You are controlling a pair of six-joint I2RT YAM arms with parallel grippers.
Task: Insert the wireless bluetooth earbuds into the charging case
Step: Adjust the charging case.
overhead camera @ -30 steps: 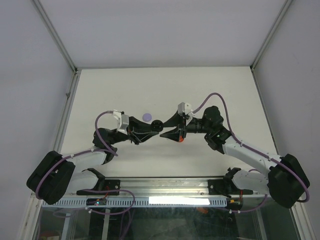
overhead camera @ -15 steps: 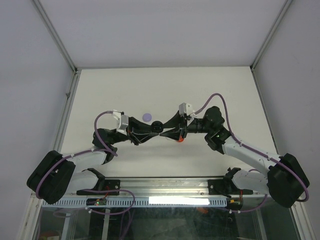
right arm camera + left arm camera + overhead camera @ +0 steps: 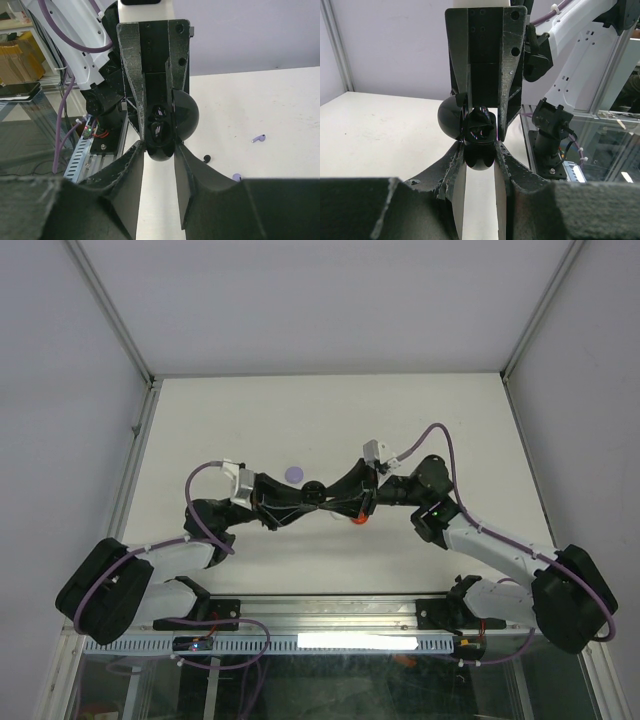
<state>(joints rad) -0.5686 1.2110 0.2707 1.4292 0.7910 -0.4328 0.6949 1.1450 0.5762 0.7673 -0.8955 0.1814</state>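
Change: your right gripper (image 3: pixel 159 146) has closed onto the black charging case (image 3: pixel 186 117).
Left gripper (image 3: pixel 480 147): pinching it too.
Meaning: likely being handed over from left to right.

Glossy black charging case (image 3: pixel 480 152); 1 purple earbud (image 3: pixel 258 138), 1 black earbud (image 3: pixel 206 159) on off-white table (image 3: pixel 280 100); purple cables (image 3: pixel 58 135).

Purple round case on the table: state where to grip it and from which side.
Probably grip the purple round case across opposite rim edges, descending from above: it lies flat as a low disc, with little side face to catch from the side.
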